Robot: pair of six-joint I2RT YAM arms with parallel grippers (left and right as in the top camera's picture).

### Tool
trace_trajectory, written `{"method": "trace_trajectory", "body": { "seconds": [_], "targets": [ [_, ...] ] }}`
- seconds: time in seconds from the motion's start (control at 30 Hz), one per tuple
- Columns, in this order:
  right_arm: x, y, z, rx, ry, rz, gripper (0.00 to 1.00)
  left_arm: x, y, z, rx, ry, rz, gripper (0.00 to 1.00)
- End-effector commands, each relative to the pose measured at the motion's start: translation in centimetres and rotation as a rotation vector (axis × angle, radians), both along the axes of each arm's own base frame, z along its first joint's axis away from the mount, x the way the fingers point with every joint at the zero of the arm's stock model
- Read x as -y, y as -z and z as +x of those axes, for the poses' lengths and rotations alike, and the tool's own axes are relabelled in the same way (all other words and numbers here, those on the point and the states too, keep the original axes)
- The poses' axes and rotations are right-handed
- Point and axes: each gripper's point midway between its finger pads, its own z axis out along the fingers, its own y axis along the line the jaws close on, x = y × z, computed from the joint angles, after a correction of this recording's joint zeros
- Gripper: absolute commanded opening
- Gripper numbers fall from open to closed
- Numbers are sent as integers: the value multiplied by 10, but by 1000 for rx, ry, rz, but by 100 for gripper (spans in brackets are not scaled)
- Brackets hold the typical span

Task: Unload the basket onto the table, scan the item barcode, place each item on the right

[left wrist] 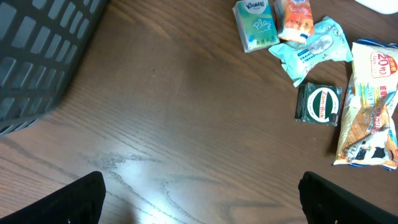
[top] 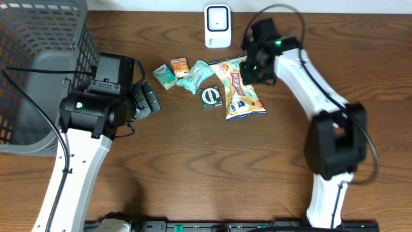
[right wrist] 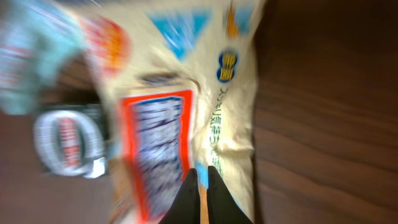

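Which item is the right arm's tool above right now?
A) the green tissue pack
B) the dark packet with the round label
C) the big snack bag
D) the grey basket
C: in the right wrist view, the right tool is closed above the snack bag, with the other items lying off to the side.

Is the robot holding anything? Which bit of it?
No. The right gripper is shut above the snack bag, pinching nothing. The left gripper is open and holds nothing.
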Motion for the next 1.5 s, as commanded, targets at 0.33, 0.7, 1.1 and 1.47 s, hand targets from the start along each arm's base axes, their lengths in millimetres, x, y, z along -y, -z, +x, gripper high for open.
{"method": "trace_trajectory", "body": {
  "seconds": [0.33,0.7,1.1,1.47],
  "targets": [
    [-45,-50,-24,77,-90,61,1,-3,-2,0,5,-10,7,98],
    [-51,-5,-27,-45,-12,48,1,-3,-2,0,5,-10,7,98],
    [-32,-3,-24,-22,25,-56,1,-3,-2,0,5,-10,7,98],
    [-11,-48,-13,120,79,-129,1,-3,-2,0,5,-10,7,98]
  ]
}}
